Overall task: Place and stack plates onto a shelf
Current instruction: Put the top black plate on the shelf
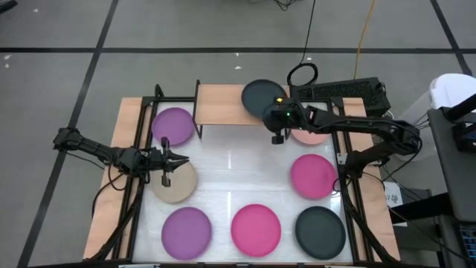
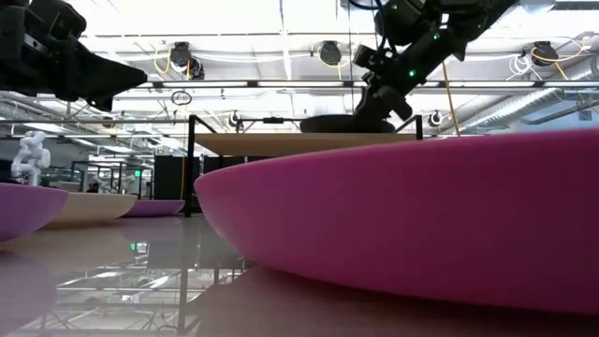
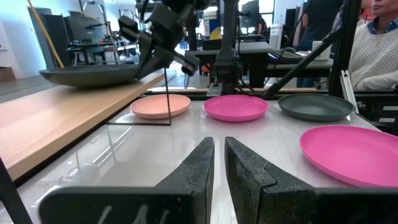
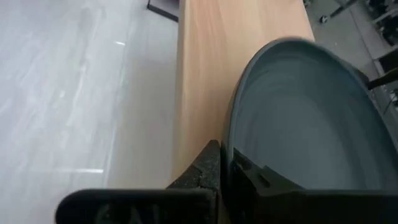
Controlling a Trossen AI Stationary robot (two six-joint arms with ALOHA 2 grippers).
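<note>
Your right end effector (image 1: 277, 128) is clamped on the near rim of a dark grey plate (image 1: 262, 97), which lies over the right end of the shelf (image 1: 219, 104). Your left end effector (image 1: 169, 158) waits with its fingers nearly closed on nothing, above the beige plate (image 1: 177, 184) at the left of the worktop (image 1: 238, 171). The other plates lie on the worktop: purple (image 1: 174, 123), pale pink (image 3: 160, 105), magenta (image 1: 313, 175), and a front row of purple, magenta and dark grey.

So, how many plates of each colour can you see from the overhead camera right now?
Purple plates: 2
Magenta pink plates: 2
Dark grey plates: 2
Beige plate: 1
Pale pink plate: 1
Total: 8
</note>
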